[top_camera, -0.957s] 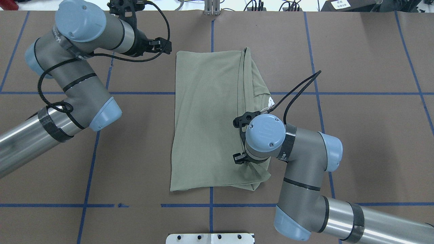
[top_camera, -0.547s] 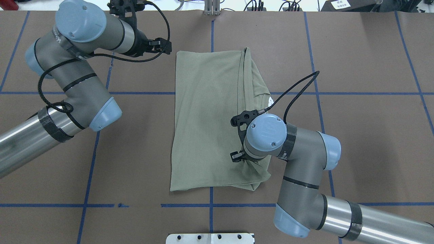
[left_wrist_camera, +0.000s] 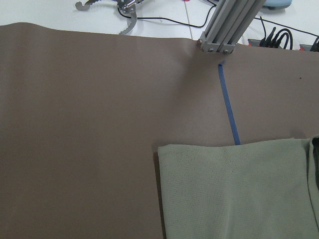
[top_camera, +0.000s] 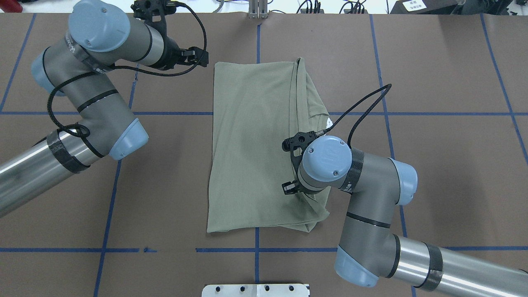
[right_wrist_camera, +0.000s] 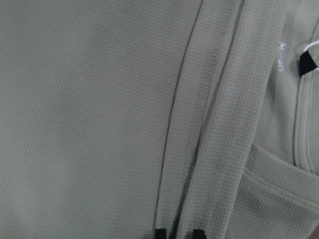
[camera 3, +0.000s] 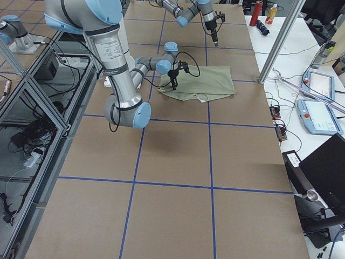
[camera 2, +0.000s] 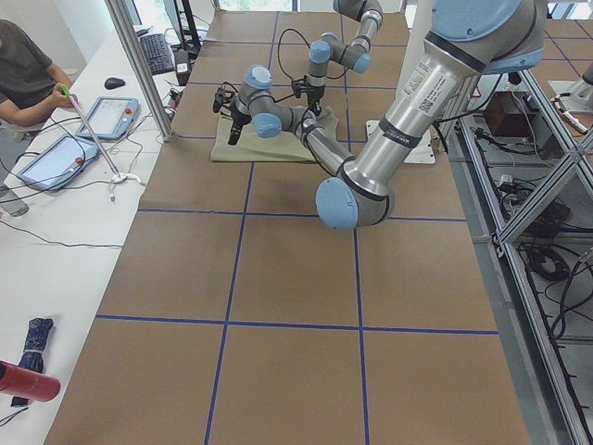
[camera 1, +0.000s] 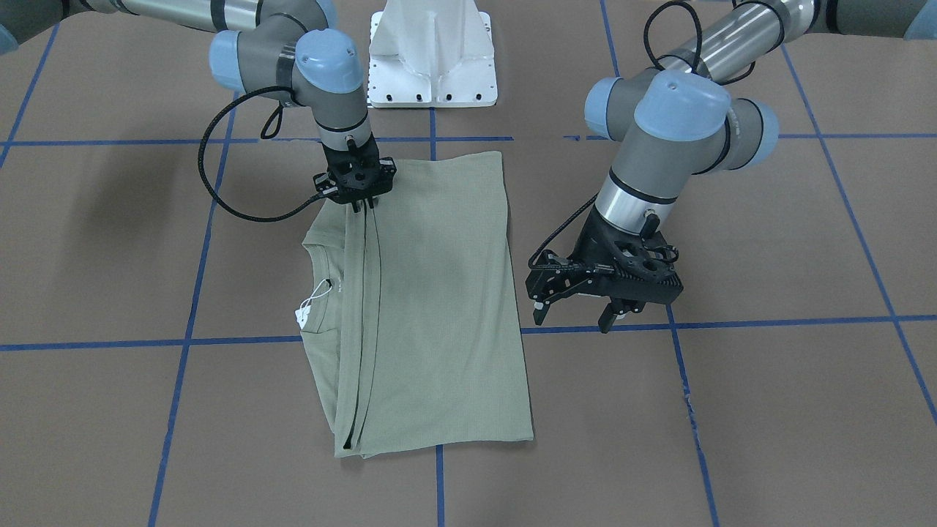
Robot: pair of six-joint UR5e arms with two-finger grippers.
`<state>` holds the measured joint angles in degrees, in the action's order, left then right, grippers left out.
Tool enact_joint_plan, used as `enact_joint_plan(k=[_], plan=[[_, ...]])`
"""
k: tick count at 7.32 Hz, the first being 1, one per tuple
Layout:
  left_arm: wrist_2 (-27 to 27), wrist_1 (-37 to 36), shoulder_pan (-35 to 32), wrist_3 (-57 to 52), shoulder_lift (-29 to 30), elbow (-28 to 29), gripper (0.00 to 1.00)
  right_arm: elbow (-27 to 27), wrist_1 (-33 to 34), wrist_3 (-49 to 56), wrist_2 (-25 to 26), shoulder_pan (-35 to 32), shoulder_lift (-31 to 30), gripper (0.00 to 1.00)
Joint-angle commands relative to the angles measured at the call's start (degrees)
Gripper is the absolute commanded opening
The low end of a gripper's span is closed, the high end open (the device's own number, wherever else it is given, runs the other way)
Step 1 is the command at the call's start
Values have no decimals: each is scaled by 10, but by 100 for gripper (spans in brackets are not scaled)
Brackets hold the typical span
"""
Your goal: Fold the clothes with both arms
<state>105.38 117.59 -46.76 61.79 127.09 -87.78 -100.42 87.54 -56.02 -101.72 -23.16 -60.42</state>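
The pale sage-green shirt (camera 1: 439,307) lies folded lengthwise on the brown table, its white tag (camera 1: 301,313) beside the neck. It also shows in the overhead view (top_camera: 251,144). My right gripper (camera 1: 362,207) points straight down onto the layered edge near the shirt's near end. In the right wrist view its fingertips (right_wrist_camera: 159,233) stand close together on a fabric fold. In the overhead view its fingers are hidden under the wrist. My left gripper (camera 1: 575,315) is open and empty, well above the table beside the shirt's far corner (left_wrist_camera: 164,152).
The white base pedestal (camera 1: 432,66) stands at the robot's edge of the table. An aluminium post (top_camera: 258,10) and cables sit at the far edge. Blue tape lines (camera 1: 732,322) cross the table. An operator (camera 2: 23,65) and tablets (camera 2: 111,116) are at the side bench.
My right wrist has shifted and turned slightly over the shirt's folded edge. The left arm and the shirt have not visibly moved.
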Motion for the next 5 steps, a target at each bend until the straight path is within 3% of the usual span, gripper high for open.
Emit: enact_joint_plan(k=[1,5], plan=[[0,0,0,2,1,1,100,-5,0,-2,0,-1,-9,0],[0,0,0,2,4,8,100,-49,1,0,-7,-9,-47,0]])
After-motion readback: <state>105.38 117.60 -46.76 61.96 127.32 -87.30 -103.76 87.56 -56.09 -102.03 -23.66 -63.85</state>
